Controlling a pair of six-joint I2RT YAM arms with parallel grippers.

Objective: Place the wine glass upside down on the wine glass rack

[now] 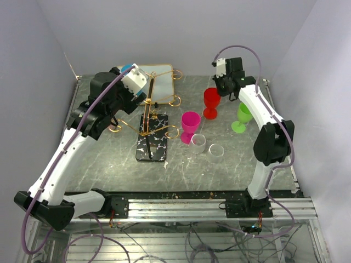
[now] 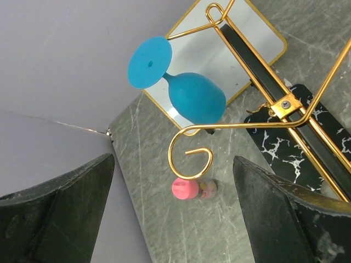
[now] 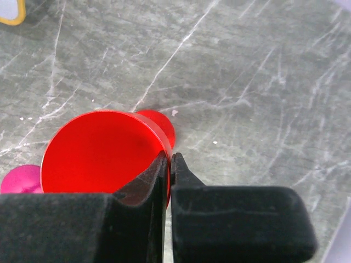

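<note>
The wine glass rack (image 1: 153, 118) is a gold post with scroll-ended arms on a black veined base (image 1: 152, 143). In the left wrist view a blue wine glass (image 2: 194, 97) hangs by its foot on a rack arm (image 2: 236, 125), apart from the fingers. My left gripper (image 2: 173, 161) is open and empty in front of it; in the top view the left gripper (image 1: 140, 83) is beside the rack top. My right gripper (image 3: 169, 159) is shut on the rim of a red wine glass (image 3: 98, 150), one finger inside and one outside. The glass (image 1: 211, 101) stands upright on the table.
A white gold-rimmed tray (image 1: 163, 70) lies behind the rack. A magenta glass (image 1: 190, 125), a green glass (image 1: 242, 115) and two clear glasses (image 1: 198, 142) (image 1: 216, 150) stand right of the rack. A small pink-capped object (image 2: 189, 188) lies on the table near a scroll end.
</note>
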